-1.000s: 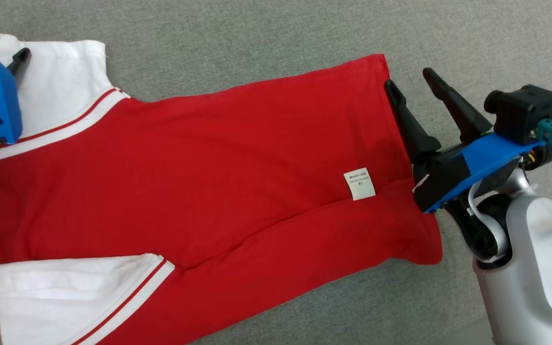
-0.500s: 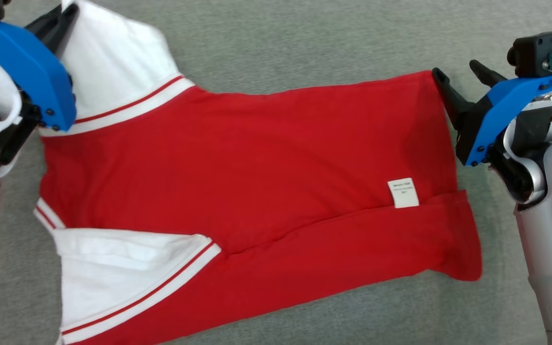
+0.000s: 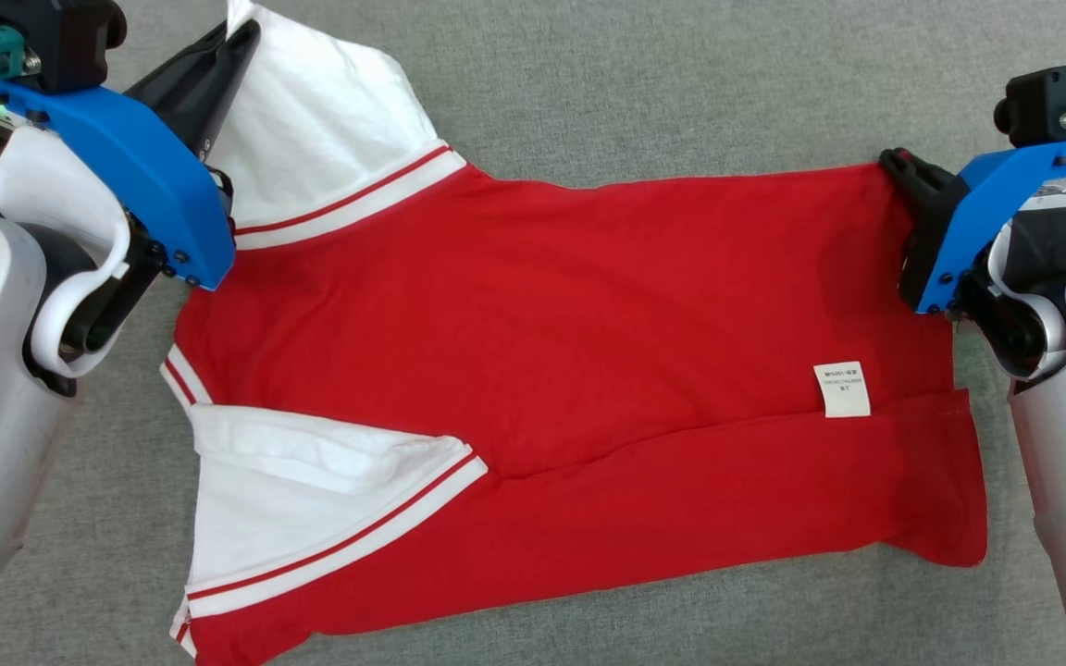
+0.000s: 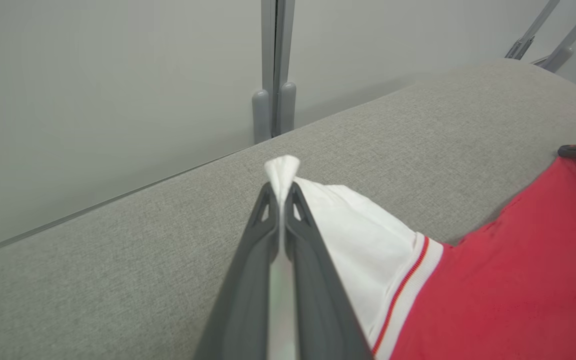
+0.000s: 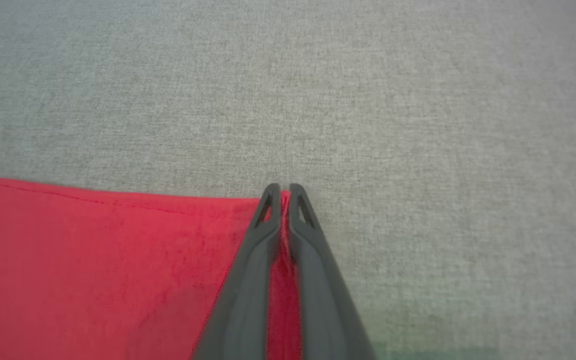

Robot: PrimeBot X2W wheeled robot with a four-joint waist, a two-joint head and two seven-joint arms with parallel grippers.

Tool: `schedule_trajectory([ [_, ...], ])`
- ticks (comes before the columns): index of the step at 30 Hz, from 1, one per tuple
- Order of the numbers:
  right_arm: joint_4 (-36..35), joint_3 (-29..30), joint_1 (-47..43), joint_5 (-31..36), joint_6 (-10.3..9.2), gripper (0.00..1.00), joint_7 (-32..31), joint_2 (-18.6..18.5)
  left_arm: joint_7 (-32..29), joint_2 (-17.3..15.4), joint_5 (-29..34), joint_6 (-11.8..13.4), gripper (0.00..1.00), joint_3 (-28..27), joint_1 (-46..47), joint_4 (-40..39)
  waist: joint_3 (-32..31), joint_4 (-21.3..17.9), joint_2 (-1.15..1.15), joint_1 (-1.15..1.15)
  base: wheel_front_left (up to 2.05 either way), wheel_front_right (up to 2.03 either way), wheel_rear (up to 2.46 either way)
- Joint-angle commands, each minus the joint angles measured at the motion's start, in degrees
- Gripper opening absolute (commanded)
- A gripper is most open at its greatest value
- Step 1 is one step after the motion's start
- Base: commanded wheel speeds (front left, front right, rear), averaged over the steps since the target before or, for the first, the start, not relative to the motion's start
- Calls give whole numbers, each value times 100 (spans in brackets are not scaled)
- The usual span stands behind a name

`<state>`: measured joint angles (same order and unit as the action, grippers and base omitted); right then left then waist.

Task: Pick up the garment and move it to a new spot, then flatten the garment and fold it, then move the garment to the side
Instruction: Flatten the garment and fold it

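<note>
A red shirt with white sleeves lies spread on the grey-cloth worktop, running crosswise between the robot's two arms. The left jaws are clamped shut on the tip of the shirt's far sleeve. Their dark fingers press flat together, and a small tuft of white cloth pokes out past the tips. That sleeve is drawn to a point towards them. Its tip is off the worktop.

At the shirt's other end, the right jaws are pinched tight on the far corner of the red hem. A sliver of red shows between their fingers.

The other sleeve rests flat on the shirt's near side, with its red-striped cuff towards the body. A long crease runs across the body from just beside that cuff to a small white label near the hem (the print on it is too small to read). The strip of cloth on the near side of the crease ends in a loose, slightly rumpled corner.

Beyond the shirt's far edge the worktop stops at a pale wall with a grey post against it.
</note>
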<state>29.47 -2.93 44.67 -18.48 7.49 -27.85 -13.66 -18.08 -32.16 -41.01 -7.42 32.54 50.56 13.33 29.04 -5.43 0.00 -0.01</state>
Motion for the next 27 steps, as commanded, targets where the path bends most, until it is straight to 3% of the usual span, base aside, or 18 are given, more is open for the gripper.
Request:
schedule_trajectory([
  [1,16,19,-7,5,1,0,44,-50,39,-5,-29,-2,0,20,-54,-13,-16,-1,0,1,0,0,0],
  [8,-187,-88,-426,-94,1,0,680,-79,658,-75,-293,-3,0,41,-425,-231,-377,74,0,1,0,0,0],
  [12,-575,-149,-1008,-186,1,0,1076,-169,1056,-195,-429,18,0,21,-1129,-601,-670,152,0,1,0,0,0],
  [17,-1105,119,-1942,-166,1,0,1458,-199,1559,-340,-507,248,0,25,-2281,-1101,-1060,243,0,1,0,0,0],
  [22,-1554,511,-2820,-105,1,0,1672,103,2070,-206,-600,474,0,106,-3297,-1253,-1359,332,0,1,0,0,0],
  [27,-1883,624,-3416,9,1,0,1679,407,2445,-20,-697,532,0,226,-3926,-969,-1531,316,0,1,0,0,0],
])
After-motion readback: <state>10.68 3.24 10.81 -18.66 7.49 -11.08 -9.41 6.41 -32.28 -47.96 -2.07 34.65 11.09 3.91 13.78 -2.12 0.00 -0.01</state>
